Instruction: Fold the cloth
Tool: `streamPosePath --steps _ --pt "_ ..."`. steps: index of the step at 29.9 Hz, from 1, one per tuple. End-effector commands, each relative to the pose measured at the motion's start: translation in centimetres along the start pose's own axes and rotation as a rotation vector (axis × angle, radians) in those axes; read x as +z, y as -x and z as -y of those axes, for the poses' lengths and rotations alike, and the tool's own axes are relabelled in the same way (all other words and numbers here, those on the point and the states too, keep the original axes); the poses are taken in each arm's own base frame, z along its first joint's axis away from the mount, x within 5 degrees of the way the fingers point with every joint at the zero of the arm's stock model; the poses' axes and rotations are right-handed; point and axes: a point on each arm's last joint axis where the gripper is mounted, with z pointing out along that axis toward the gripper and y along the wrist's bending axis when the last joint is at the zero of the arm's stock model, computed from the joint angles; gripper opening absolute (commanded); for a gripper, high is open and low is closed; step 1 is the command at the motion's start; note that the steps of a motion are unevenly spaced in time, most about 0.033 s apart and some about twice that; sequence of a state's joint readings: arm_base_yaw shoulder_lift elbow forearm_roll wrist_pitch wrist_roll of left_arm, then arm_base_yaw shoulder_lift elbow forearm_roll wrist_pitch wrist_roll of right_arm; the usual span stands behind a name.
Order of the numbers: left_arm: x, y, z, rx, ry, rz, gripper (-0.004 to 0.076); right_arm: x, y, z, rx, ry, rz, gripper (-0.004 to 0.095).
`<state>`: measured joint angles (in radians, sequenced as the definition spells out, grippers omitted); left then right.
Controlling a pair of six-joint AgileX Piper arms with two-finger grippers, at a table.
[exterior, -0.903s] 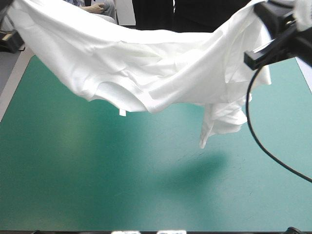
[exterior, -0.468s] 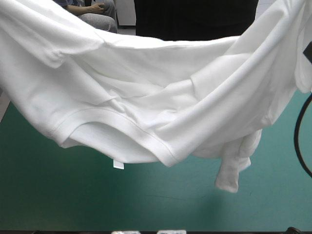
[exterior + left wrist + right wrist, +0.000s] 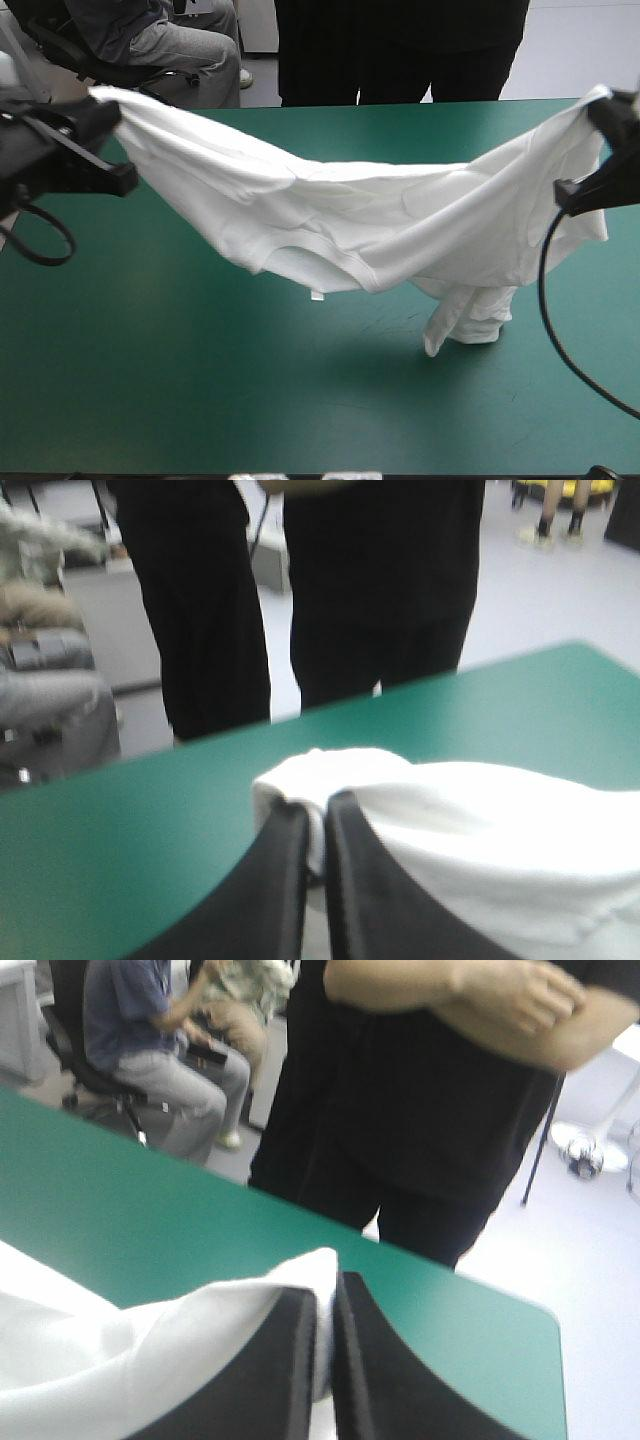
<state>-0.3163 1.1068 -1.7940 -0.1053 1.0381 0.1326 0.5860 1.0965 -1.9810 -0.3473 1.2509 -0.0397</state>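
The white short-sleeved T-shirt point(image 3: 400, 215) is soft, matt knitted cloth, finely textured, its surface broken by limp creases. Its neck band point(image 3: 335, 250) is a thicker, stitched strip of the same fabric, and a small white tag point(image 3: 317, 294) below it looks like woven cloth or paper (too small to tell). The teal-green table cover point(image 3: 180, 390) is smooth with a faint sheen, marked by thin scratches point(image 3: 390, 325). The left gripper point(image 3: 316, 808) and right gripper point(image 3: 327, 1295) have black fin-shaped fingers point(image 3: 270, 890) that look like smooth, dull plastic or rubber.

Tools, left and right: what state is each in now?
Left tool: shut on the T-shirt.
Right tool: shut on the T-shirt.
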Motion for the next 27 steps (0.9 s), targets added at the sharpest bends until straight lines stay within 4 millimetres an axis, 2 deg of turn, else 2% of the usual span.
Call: streamPosePath --steps 1,5,8,14,17,22,27 --pt "3.7 -3.2 0.0 -0.054 -0.006 -0.098 -0.0017 4.0 -2.8 -1.5 0.020 -0.017 -0.131 -0.0018" --pt "9.1 -7.3 -0.4 -0.061 0.004 -0.233 -0.0017 10.2 -6.6 -4.1 0.020 -0.013 -0.201 -0.0017" --pt "13.2 -9.2 -0.9 -0.082 0.040 -0.304 -0.0017 14.8 -8.6 -4.6 0.064 -0.030 -0.265 -0.0017" --pt "19.9 -12.7 -1.8 -0.042 0.084 -0.442 -0.0017 24.9 -12.4 -3.3 0.205 0.037 -0.439 -0.0018" --pt "22.8 -14.8 -2.3 -0.027 0.121 -0.508 -0.0017 28.7 -13.7 -2.4 0.250 0.083 -0.497 -0.0018" --pt "25.8 -17.7 -3.8 -0.069 0.180 -0.595 -0.0017 33.2 -14.6 -1.1 0.268 0.074 -0.540 -0.0018" --pt "27.1 -19.3 -5.7 -0.158 0.215 -0.609 -0.0017 35.9 -14.8 -0.3 0.280 0.062 -0.528 -0.0018"
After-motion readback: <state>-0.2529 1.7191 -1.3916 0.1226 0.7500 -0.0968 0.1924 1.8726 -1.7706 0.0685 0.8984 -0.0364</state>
